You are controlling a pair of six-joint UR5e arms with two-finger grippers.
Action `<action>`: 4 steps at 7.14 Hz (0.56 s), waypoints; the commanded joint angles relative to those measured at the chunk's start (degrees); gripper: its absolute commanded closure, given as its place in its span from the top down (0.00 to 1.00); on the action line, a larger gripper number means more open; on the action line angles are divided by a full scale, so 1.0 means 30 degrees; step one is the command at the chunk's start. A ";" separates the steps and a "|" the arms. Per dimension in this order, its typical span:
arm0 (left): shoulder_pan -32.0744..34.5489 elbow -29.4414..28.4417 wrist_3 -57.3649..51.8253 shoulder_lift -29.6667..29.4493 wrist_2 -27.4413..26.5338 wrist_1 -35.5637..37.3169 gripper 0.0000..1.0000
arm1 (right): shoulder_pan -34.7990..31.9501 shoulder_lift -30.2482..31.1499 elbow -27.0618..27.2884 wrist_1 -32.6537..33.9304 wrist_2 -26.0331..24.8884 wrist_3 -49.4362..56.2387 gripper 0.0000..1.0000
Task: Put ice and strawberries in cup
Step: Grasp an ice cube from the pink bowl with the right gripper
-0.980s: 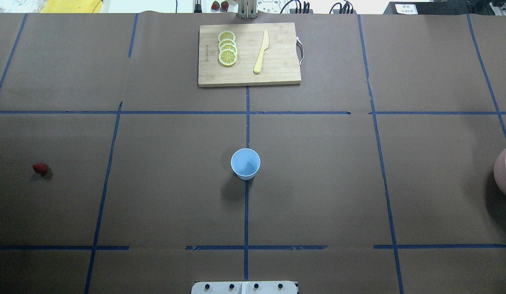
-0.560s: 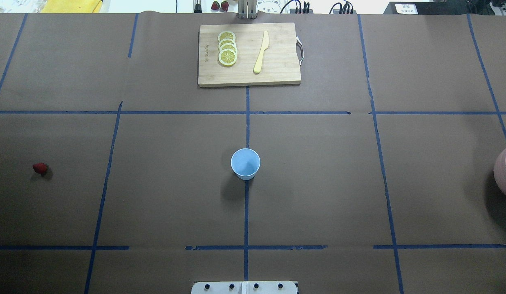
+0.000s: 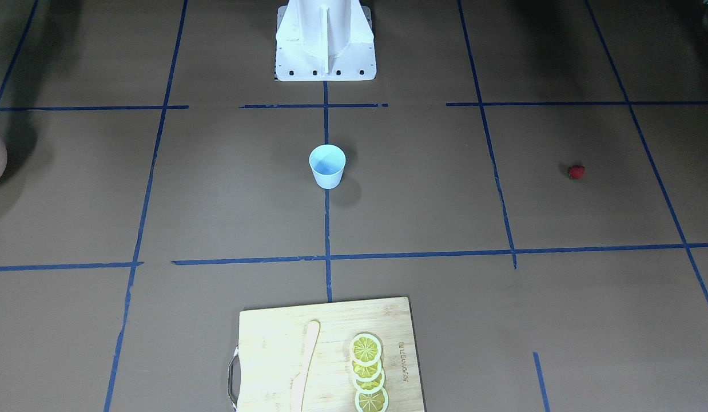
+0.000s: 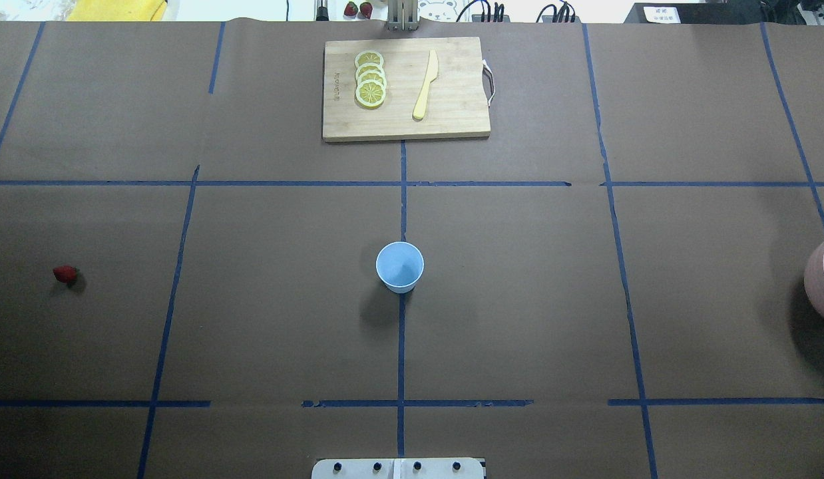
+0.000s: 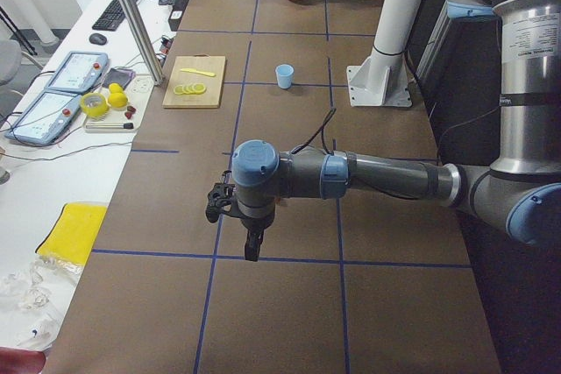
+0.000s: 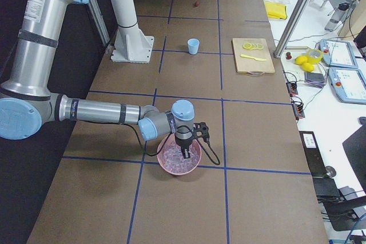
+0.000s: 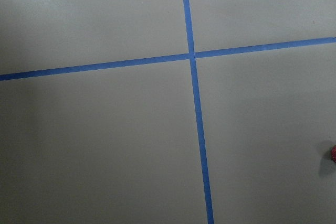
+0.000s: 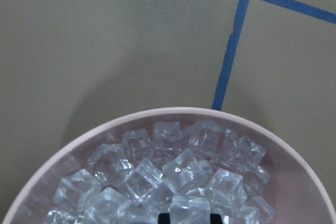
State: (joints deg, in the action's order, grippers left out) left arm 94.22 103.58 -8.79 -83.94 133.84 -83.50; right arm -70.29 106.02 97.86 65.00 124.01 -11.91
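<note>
Might pinch 2 cubes of crowded ice [image 8: 178, 170], or squirt 1 from bowl [image 8: 173, 112] — right gripper [image 6: 184, 155]; left gripper [image 5: 252, 250]: open or closed, cannot tell.

One camera looks down over the table [image 4: 518, 299] from behind the robot [image 4: 399, 469], another faces it from across, both sharing the cup [image 4: 399, 266] and cutting board [image 4: 452, 113], two look along from either end, and each wrist camera hangs close above the surface, looking down.

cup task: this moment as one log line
cup empty | strawberry on table, ungrasped | right gripper over ice in pink bowl | left gripper above table
</note>
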 commanded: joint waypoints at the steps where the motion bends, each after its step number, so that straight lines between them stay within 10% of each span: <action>1: 0.0001 0.0073 0.0000 0.0000 -0.0023 0.0000 1.00 | -0.0009 0.0081 0.0104 -0.0046 0.0175 0.0075 0.01; 4: 0.0000 0.0073 0.0000 0.0000 0.0006 0.0000 1.00 | -0.2107 -0.0122 0.1503 0.0275 0.1839 0.0075 0.01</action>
State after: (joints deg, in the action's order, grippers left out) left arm 94.19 103.80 -8.79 -83.94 133.79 -83.49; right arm -73.34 106.00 100.14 65.51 127.31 -11.65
